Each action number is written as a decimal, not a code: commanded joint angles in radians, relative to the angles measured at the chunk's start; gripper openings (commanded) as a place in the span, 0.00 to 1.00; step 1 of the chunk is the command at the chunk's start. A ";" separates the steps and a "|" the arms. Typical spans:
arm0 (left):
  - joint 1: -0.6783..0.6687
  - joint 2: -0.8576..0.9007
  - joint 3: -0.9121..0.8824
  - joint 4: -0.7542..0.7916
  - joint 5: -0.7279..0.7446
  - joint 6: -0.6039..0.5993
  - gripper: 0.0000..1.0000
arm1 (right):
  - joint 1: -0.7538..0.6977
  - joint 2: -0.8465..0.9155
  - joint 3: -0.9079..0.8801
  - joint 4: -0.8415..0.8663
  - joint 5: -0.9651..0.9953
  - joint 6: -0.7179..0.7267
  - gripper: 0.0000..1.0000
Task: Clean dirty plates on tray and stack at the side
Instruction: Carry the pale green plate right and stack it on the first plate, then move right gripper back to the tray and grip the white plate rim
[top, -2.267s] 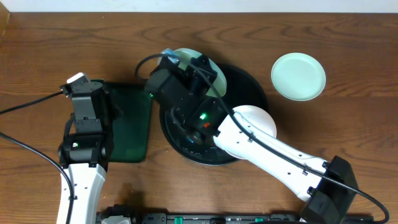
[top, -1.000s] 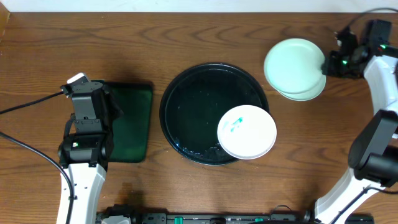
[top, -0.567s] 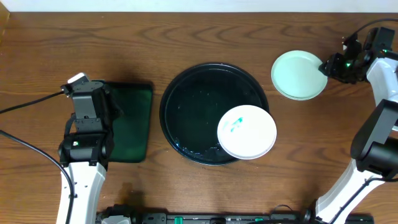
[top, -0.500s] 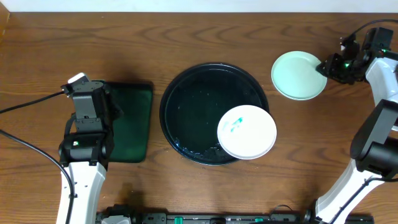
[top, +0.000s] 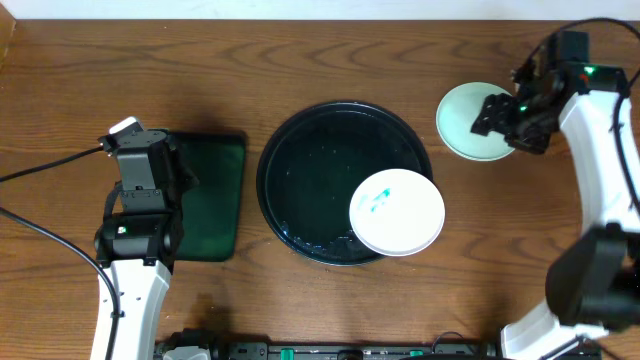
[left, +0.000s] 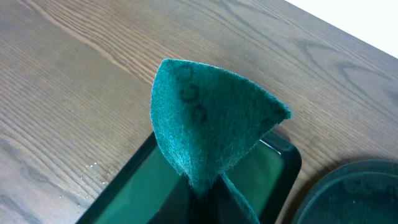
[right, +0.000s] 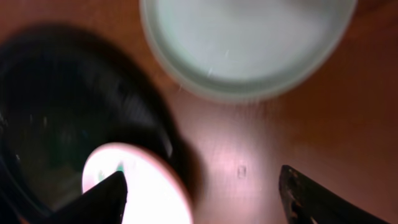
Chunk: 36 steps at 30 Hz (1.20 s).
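Observation:
The round black tray lies mid-table. A white plate with a teal smear rests on its lower right part, over the rim. At the back right, off the tray, a pale mint plate lies on the wood. My right gripper hovers open above that plate's right edge, holding nothing. Its wrist view shows the mint plate, the smeared white plate, the tray and the gripper with both fingers wide apart. My left gripper is shut on a bunched teal cloth.
A rectangular dark-green tray lies left of the black tray, under my left gripper, and shows again as the green tray in the left wrist view. The table's back edge runs along the top. A black cable trails off the left side.
My right gripper set a mint plate down on the one at the back right, opened, and moved up and left over it. The left arm has not moved.

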 joint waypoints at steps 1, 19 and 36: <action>0.005 0.000 0.000 -0.006 0.001 -0.009 0.08 | 0.119 -0.056 0.000 -0.071 0.241 0.171 0.80; 0.005 0.000 0.000 -0.014 0.001 -0.009 0.07 | 0.414 -0.059 -0.393 0.008 0.176 0.441 0.67; 0.005 0.000 0.000 -0.013 0.002 -0.009 0.07 | 0.466 -0.059 -0.558 0.139 0.142 0.527 0.60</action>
